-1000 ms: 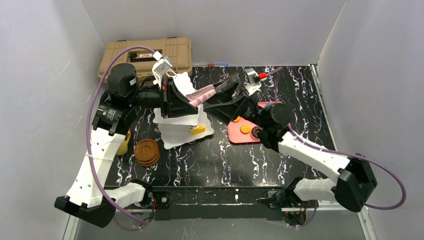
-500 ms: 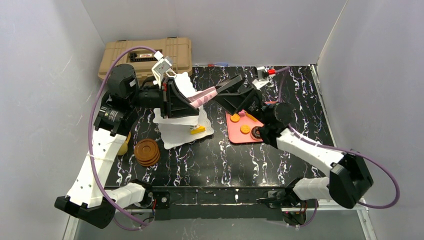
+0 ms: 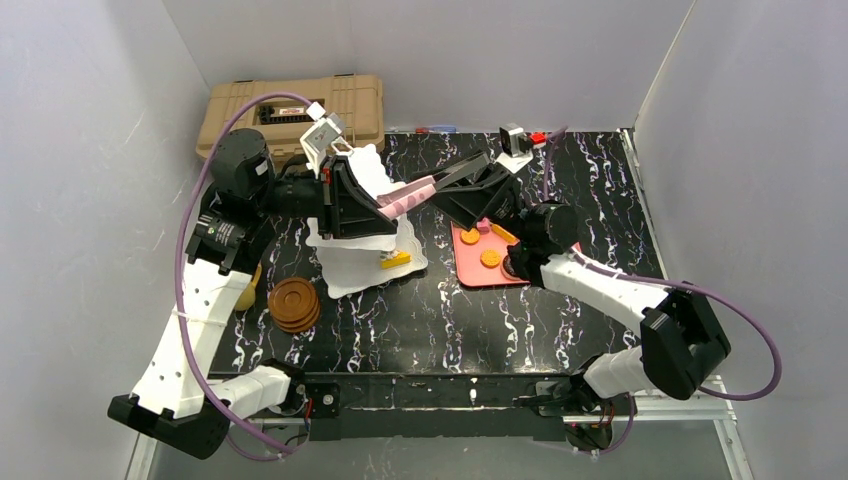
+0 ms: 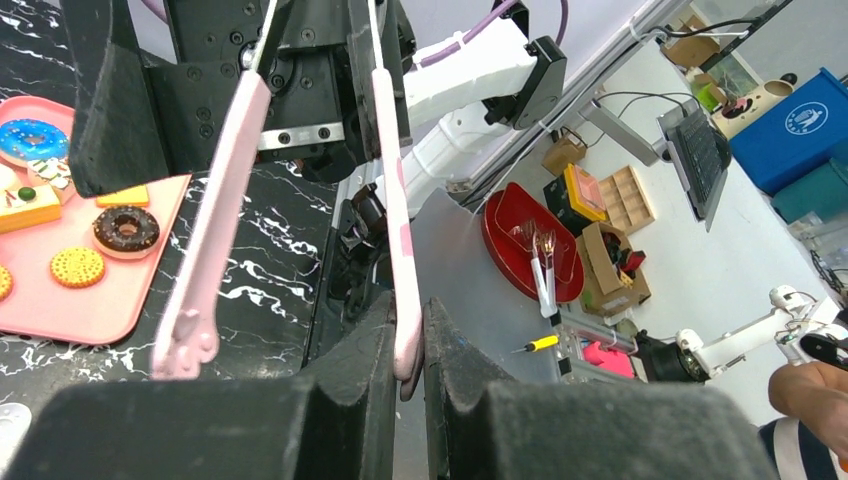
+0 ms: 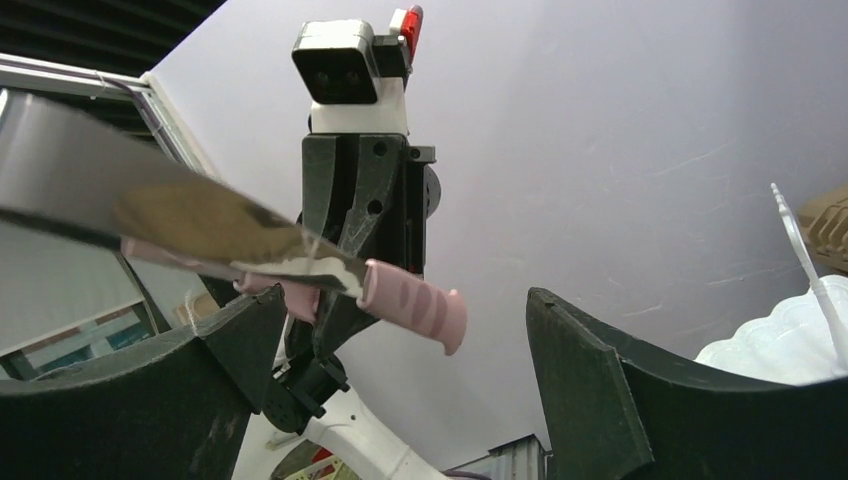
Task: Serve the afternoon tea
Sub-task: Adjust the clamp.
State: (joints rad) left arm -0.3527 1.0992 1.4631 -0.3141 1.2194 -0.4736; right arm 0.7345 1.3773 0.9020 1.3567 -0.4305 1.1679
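Pink tongs (image 3: 415,190) hang above the table between my two grippers. My left gripper (image 3: 378,203) is shut on one pink arm of the tongs (image 4: 385,150), and the other arm (image 4: 215,230) splays free. My right gripper (image 5: 400,300) stands open, with the tongs' metal end (image 5: 415,305) between its fingers and touching neither. The white tiered stand (image 3: 350,262) sits under my left gripper, with a yellow pastry (image 3: 395,261) on its bottom plate. Brown saucers (image 3: 294,304) are stacked to its left, beside a yellow cup (image 3: 245,292).
A pink tray (image 3: 470,268) right of the stand carries several pastries, among them a chocolate donut (image 4: 125,228) and a blue donut (image 4: 30,138). A tan hard case (image 3: 300,108) stands at the back left. Grey walls close in on three sides.
My right arm pulled its elbow in and turned its wrist, keeping its open jaws at the tongs' end; more of the tray shows. The left arm and the tongs barely moved.
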